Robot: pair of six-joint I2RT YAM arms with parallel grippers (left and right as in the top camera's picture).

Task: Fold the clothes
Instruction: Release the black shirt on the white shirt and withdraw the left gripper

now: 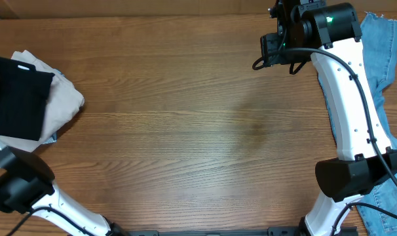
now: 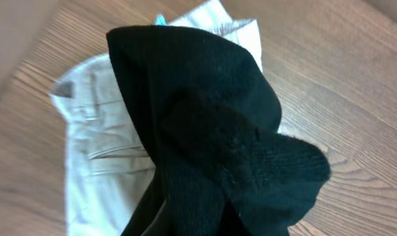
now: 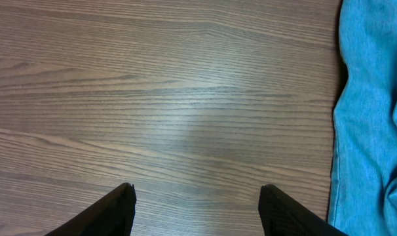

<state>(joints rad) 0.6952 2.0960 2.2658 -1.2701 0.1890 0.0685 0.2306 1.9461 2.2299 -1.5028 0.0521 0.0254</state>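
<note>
Brown wood grain under three cloths: black, beige and blue.
The table (image 1: 185, 98) is mid-brown with fine darker grain streaks, paler and greyer in the right wrist view. At the left edge of the overhead frame a plain black knit (image 1: 15, 95) lies over a pale beige garment (image 1: 64, 98). In the left wrist view a sliver of light blue (image 2: 160, 19) shows at the top. The denim (image 1: 382, 39) along the right edge is washed mid-blue and plain, reading brighter turquoise in the right wrist view. Both arms (image 1: 346, 98) are white with black joints. A green light (image 1: 329, 19) glows at upper right. The right gripper (image 3: 197, 200) is black.
</note>
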